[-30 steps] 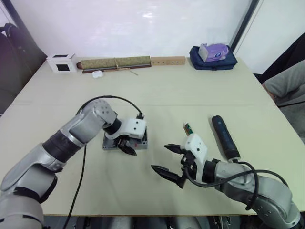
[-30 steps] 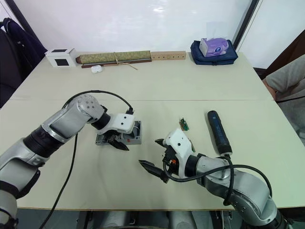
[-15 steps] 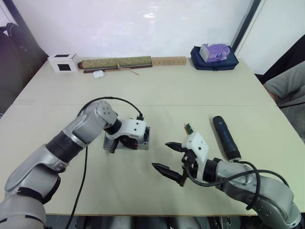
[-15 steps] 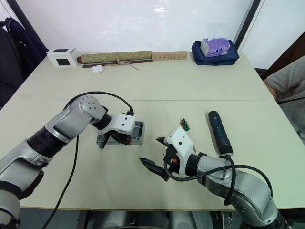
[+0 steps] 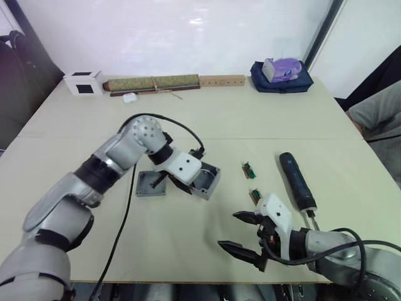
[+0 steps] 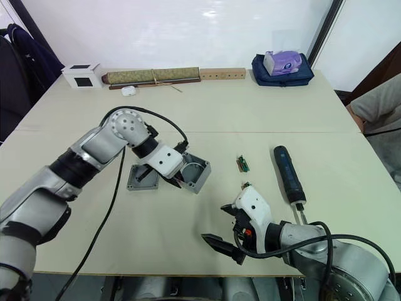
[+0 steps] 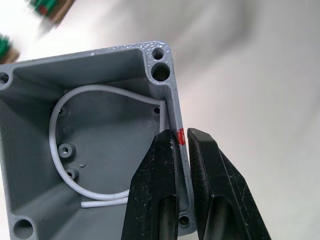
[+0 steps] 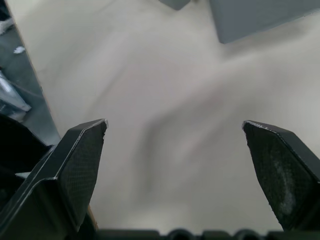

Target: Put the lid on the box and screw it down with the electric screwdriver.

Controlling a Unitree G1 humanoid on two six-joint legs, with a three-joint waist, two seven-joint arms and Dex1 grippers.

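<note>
1. My left gripper [image 7: 181, 165] is clamped on one wall of the box [image 6: 193, 173], one finger inside and one outside, right at the red mark [image 7: 181, 136]. The box hangs tilted, its open side showing the white loop [image 7: 80, 145].
2. The lid [image 6: 143, 178] lies flat on the table [image 6: 263, 106] just beside the box, on my left of it, under the left forearm.
3. My right gripper [image 6: 229, 227] hangs spread wide, holding nothing, near the table's front edge.
4. The screwdriver [image 6: 287, 172] lies to the right of that gripper and further from me, long axis running away from me, bit [image 6: 298, 212] toward me. The right arm is plainly nearer to it.
5. Two green strips [image 5: 249, 169] lie between box and screwdriver.
</note>
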